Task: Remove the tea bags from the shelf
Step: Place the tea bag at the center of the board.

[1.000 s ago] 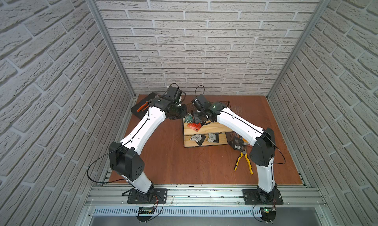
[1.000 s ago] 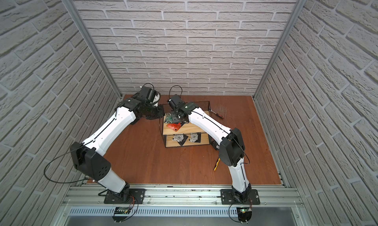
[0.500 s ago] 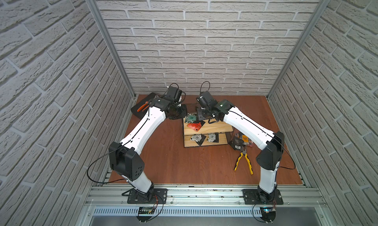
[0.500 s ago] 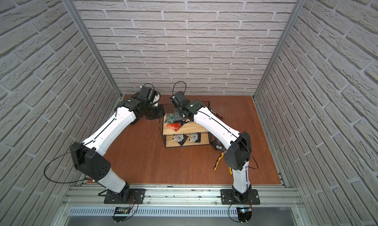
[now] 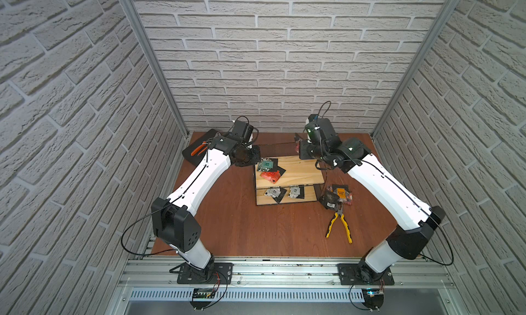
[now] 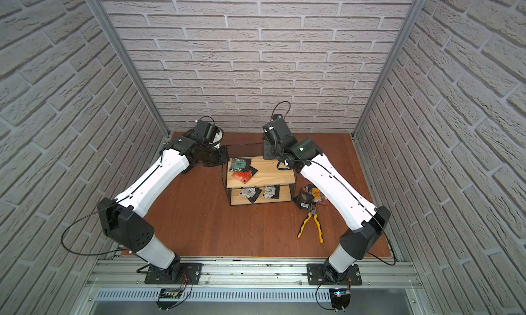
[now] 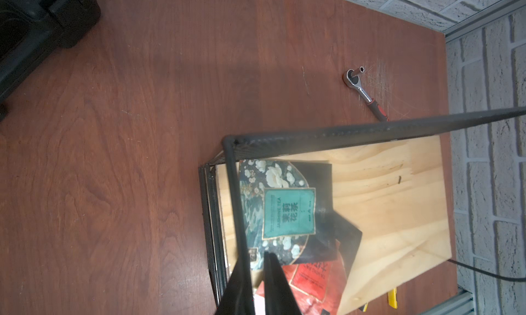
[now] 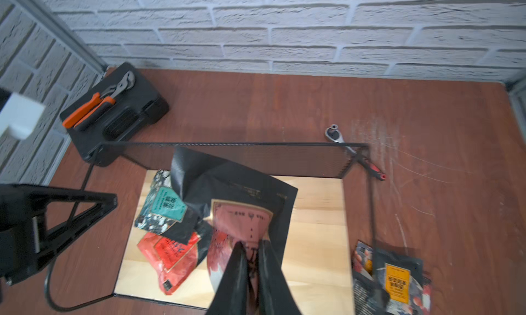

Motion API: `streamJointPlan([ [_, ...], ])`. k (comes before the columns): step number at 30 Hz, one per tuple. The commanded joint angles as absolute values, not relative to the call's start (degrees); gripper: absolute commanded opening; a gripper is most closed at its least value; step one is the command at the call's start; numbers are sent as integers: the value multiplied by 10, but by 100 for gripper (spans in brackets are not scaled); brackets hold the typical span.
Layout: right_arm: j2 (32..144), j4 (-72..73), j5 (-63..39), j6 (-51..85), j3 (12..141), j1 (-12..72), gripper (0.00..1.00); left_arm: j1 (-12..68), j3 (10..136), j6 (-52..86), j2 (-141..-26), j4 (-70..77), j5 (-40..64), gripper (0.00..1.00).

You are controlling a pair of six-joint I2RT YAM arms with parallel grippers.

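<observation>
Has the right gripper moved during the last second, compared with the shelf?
Yes. The right gripper, shut on a black tea bag, has moved from over the left end of the shelf toward its back right corner, in both top views.

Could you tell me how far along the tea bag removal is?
Done: a pile of tea bags lies on the table beside the shelf. In hand: the right gripper grips a pink-labelled tea bag above it. Remaining: a green bag and red bag on top, white-grey bags below.
</observation>
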State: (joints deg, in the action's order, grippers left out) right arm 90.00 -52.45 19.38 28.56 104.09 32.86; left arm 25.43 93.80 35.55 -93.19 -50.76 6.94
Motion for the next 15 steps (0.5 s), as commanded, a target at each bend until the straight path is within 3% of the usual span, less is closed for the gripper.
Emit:
streamJointPlan([
  [1, 839, -520, 194, 304, 996, 270, 14, 261, 959, 346, -935, -497, 76, 15],
  [9, 734, -495, 122, 320, 789, 123, 15, 262, 961, 344, -937, -498, 76, 15],
  [15, 723, -451, 78, 338, 616, 97, 15, 262, 961, 344, -938, -497, 76, 15],
])
